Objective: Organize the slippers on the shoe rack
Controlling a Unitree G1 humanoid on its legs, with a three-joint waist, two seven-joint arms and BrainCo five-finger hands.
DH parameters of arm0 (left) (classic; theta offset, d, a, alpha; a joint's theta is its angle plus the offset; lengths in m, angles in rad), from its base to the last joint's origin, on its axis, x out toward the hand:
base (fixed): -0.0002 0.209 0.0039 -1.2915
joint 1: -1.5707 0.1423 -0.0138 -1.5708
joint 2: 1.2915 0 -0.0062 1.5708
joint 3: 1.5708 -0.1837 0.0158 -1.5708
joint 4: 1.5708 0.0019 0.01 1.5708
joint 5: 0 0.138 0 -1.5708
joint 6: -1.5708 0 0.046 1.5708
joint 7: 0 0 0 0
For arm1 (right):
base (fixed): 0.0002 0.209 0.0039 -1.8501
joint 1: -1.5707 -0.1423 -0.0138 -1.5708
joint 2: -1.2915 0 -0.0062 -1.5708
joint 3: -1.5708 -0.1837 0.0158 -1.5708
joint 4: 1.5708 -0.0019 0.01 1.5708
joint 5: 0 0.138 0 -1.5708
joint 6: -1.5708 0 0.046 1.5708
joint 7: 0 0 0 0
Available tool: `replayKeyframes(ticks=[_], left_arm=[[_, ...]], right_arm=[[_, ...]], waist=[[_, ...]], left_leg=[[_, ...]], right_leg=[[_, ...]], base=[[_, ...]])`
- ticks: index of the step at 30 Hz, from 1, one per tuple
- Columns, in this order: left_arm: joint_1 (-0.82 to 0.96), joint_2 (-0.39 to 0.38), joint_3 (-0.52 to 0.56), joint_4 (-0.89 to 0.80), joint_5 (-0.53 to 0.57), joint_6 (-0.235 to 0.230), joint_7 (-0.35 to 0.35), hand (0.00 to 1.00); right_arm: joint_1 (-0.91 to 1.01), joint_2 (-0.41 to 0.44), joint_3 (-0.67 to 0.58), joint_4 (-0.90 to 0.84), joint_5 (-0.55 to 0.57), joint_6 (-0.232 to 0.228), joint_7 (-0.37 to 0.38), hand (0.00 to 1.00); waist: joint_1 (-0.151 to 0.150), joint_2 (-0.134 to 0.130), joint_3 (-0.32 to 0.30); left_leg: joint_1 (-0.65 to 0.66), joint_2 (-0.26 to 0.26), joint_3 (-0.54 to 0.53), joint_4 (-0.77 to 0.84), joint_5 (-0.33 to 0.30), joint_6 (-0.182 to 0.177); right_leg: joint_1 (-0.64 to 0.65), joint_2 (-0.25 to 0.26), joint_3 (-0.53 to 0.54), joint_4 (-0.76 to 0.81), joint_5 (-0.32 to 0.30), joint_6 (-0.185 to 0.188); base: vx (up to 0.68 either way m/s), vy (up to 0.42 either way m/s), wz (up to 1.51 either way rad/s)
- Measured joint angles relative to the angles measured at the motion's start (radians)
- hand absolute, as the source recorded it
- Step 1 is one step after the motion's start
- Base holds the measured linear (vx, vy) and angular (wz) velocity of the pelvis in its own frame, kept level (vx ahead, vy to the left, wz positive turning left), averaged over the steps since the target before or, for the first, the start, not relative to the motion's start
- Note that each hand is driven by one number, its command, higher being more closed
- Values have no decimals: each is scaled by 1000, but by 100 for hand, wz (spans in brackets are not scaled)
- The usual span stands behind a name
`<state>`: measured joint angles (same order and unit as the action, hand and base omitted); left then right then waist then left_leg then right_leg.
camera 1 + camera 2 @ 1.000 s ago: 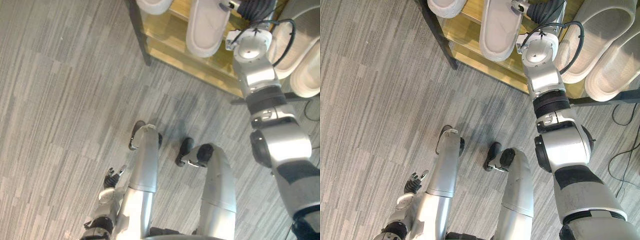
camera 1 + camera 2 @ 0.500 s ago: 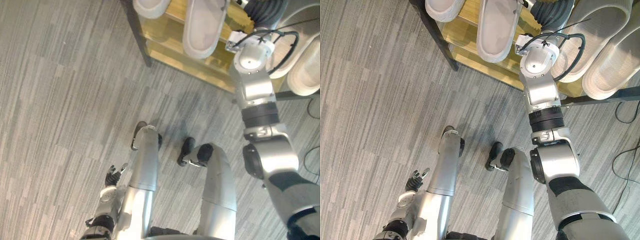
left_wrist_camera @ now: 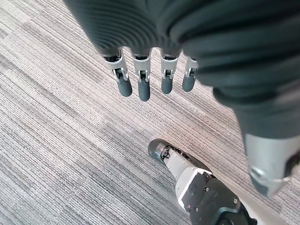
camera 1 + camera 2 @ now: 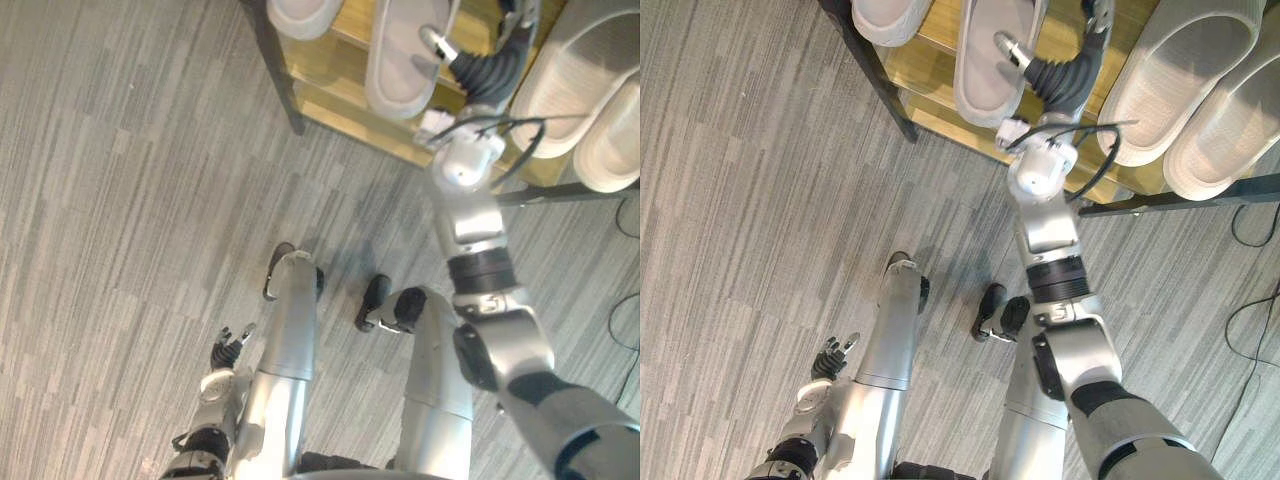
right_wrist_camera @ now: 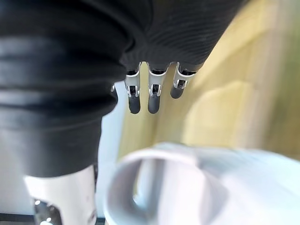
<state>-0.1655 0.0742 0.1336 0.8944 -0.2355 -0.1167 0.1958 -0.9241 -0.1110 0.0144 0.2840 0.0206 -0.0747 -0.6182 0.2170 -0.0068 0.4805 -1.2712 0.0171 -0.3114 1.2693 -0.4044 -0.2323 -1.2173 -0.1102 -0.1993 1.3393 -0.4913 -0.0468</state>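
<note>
The wooden shoe rack [image 4: 922,76] carries four pale slippers: one cut off at the left end [image 4: 885,15], one in the middle [image 4: 985,70], and a slanted pair on the right [image 4: 1185,65] [image 4: 1232,132]. All are on the rack, so the work in hand looks like straightening rather than loading. The right robot hand [image 4: 1064,76] hovers just beside the middle slipper, fingers [image 5: 140,101] straight and released, holding nothing. The next move probably calls for lowering onto that slipper and squaring it with its neighbours. The left robot hand [image 4: 228,348] hangs low over the carpeted floor [image 4: 120,200], relaxed and empty.
</note>
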Motion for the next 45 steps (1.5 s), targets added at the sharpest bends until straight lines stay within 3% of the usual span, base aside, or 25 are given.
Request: replayKeyframes(ticks=[15, 31, 45], left_arm=[[-28, -12, 49, 0, 20, 19, 18, 0], [-39, -13, 49, 0, 18, 18, 16, 0], [-55, -14, 43, 2, 16, 15, 15, 0]], right_arm=[[86, 72, 9, -48, 6, -81, 31, 0], [75, 70, 2, -67, 180, -133, 60, 0], [-85, 70, -11, 59, 324, -189, 68, 0]], waist=[[-2, -2, 17], [0, -4, 20], [11, 3, 37]], left_leg=[[22, -8, -3, -29, 4, 3], [15, -19, -12, -36, 9, -3], [10, -25, -33, -45, 15, -11]], right_leg=[[23, -2, -4, -20, -1, 2], [23, -12, -15, -21, -7, 11], [21, -15, -32, -20, -13, 10]], base=[[1, -2, 2], [0, 1, 2], [0, -2, 2]])
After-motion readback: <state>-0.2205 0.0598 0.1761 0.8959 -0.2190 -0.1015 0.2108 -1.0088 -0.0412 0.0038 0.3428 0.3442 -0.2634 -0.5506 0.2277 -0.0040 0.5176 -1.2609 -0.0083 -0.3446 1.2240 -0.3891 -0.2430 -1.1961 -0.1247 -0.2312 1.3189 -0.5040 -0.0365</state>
